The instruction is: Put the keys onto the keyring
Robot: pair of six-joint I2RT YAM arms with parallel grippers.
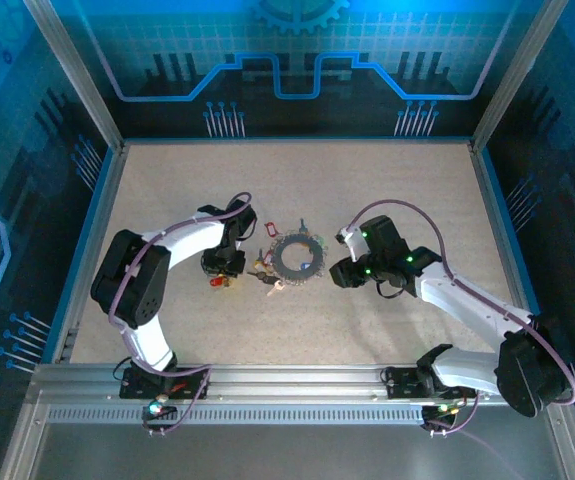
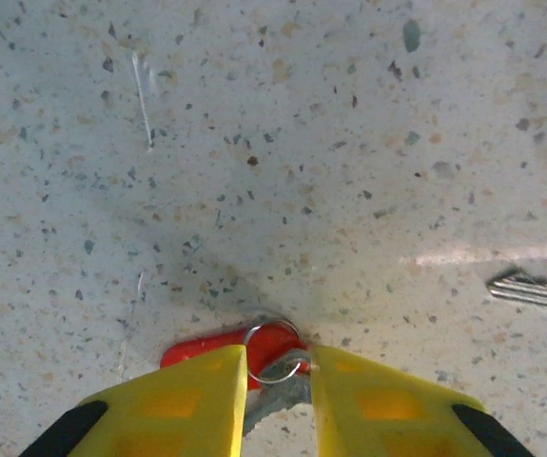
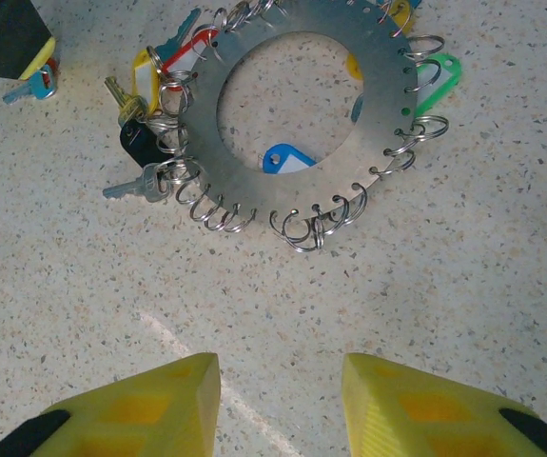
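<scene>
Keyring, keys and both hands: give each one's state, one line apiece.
keyring, flat on the table, loops round its rim.
keys, bunched at the keyring's rim.
red key, apart from the rest, lying on the table.
left hand, part open at red key.
right hand, open, empty.

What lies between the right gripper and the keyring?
Bare table, seen in the right wrist view: nothing between the right gripper and the keyring.

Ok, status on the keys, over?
Left gripper part open at red key, down at the table. Right gripper open, short of keyring. Key bunch lies between left gripper and keyring.
</scene>
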